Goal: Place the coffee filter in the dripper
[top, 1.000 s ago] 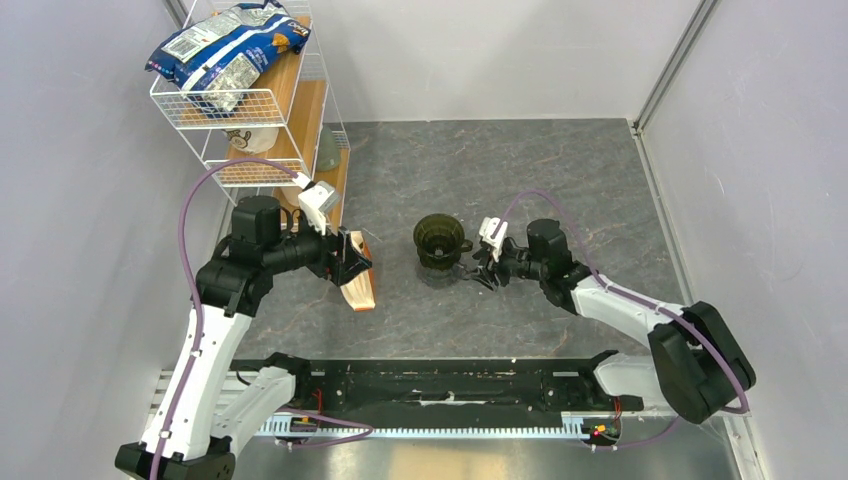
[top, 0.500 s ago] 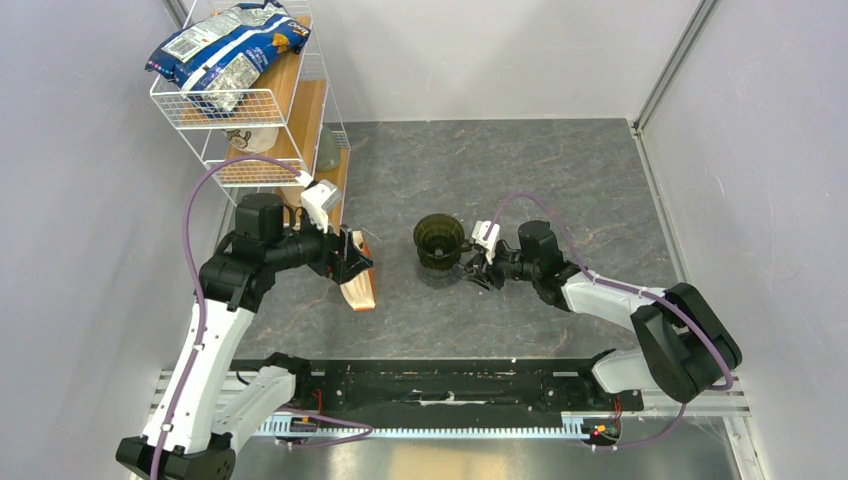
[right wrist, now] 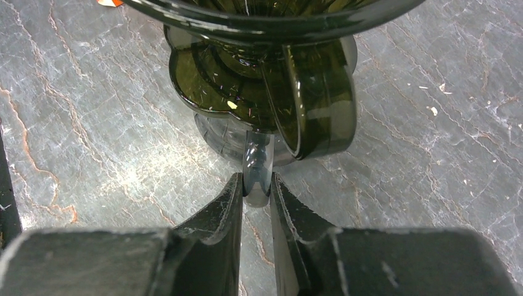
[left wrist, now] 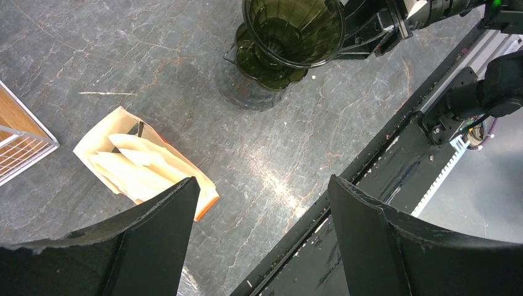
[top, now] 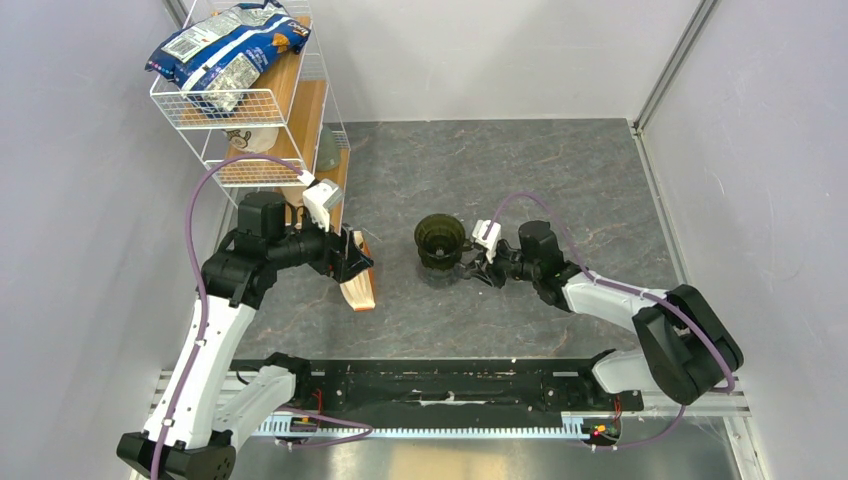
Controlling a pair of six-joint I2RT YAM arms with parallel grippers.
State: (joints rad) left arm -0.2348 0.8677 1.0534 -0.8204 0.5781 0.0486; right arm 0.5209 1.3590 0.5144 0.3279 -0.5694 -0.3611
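The right tool (right wrist: 256, 188) is pinching the clear handle of 1 glass cup (right wrist: 255, 163), with its 2 fingers nearly closed on it. 1 dripper (right wrist: 259, 68) is sitting on top of that cup, mid-worktop (top: 560, 170). The left tool (left wrist: 262, 185) is gaping wide and holding nothing above 1 tan packet (left wrist: 98, 135), which is lying left of the dripper. White coffee filters (left wrist: 132, 169) are showing inside the packet, but their number is unclear. 1 blue bag (top: 225, 45) is lying on the wire rack (top: 265, 105) at far left, its print too small to read.
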